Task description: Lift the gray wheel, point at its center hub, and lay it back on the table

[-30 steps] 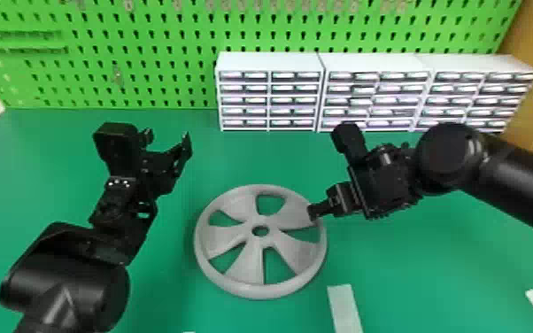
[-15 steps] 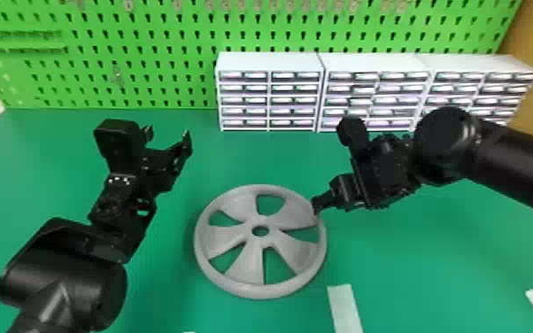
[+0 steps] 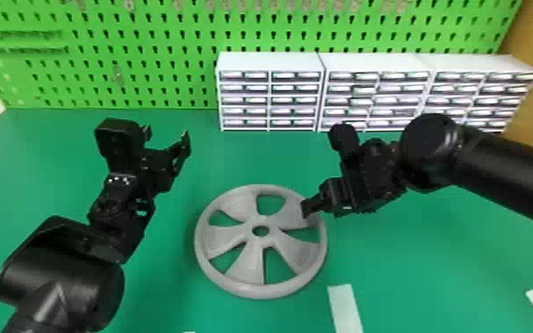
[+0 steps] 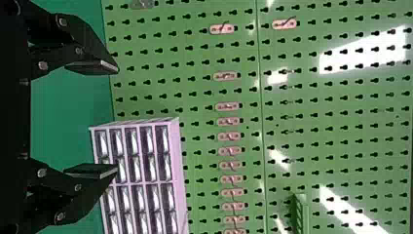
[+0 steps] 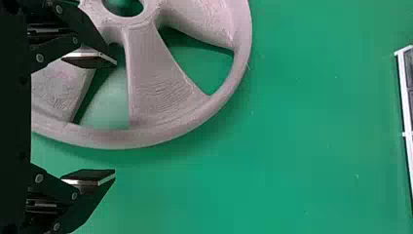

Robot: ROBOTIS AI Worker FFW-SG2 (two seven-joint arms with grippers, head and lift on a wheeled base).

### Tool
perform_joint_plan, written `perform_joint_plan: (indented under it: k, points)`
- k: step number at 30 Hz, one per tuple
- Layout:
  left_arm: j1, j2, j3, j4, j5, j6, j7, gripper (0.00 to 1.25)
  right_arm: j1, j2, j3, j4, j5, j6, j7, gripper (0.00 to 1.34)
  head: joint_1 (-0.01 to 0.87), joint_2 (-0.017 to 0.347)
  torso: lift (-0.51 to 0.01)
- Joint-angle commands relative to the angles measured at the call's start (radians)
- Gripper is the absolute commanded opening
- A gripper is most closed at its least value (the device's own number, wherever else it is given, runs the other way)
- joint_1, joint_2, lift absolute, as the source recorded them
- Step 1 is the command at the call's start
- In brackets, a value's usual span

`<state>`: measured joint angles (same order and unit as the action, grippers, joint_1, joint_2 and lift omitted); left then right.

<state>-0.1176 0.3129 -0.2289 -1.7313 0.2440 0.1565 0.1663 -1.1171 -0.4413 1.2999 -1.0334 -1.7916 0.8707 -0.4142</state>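
Head view: gray wheel lies flat on green tabletop; right tool, fingers parted, is at its rim; left tool, fingers spread, is apart from it.

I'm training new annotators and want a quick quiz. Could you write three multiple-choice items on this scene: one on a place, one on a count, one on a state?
1. Where is the black right gripper?
A. Below the white drawer units' top shelf
B. At the rim of the round gray wheel, on the robot's right
C. Beside the left gripper

2. How many broad spokes does the wheel have?
A. Three
B. Eight
C. Five

3. What state is the black left gripper in?
A. Open and empty
B. Shut on the wheel
C. Shut and empty

Key:
1: B, since the head view shows its fingertips at that side of the rim.
2: C, since the head view shows five spokes around the hub hole.
3: A, since the left wrist view shows its fingers apart, nothing held.
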Motion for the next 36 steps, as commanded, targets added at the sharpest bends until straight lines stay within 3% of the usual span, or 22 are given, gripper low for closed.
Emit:
perform_joint_plan:
  k: [1,8,18,25,36]
  points:
    - [-0.002,0.014,-0.012,-0.002,0.015,0.000,0.012,0.72,0.011,0.024,-0.010,0.026,0.004,-0.010,0.000,0.88,0.692,0.048,-0.096]
    - [0.009,0.029,0.013,-0.002,0.017,-0.005,0.015,0.72,0.026,0.050,-0.022,0.044,0.035,-0.026,0.000,0.88,0.692,0.048,-0.096]
    - [0.049,0.080,0.053,0.004,0.008,-0.063,0.015,0.72,0.037,0.065,-0.033,0.049,0.075,-0.035,0.000,0.88,0.692,0.048,-0.096]
    - [0.046,0.083,0.045,0.062,0.011,-0.141,0.009,0.72,0.045,0.069,-0.030,0.049,0.104,-0.036,0.000,0.88,0.692,0.048,-0.096]
    - [0.041,0.084,0.039,0.068,0.011,-0.150,0.002,0.72,0.065,0.078,-0.028,0.050,0.149,-0.045,0.000,0.88,0.692,0.048,-0.096]
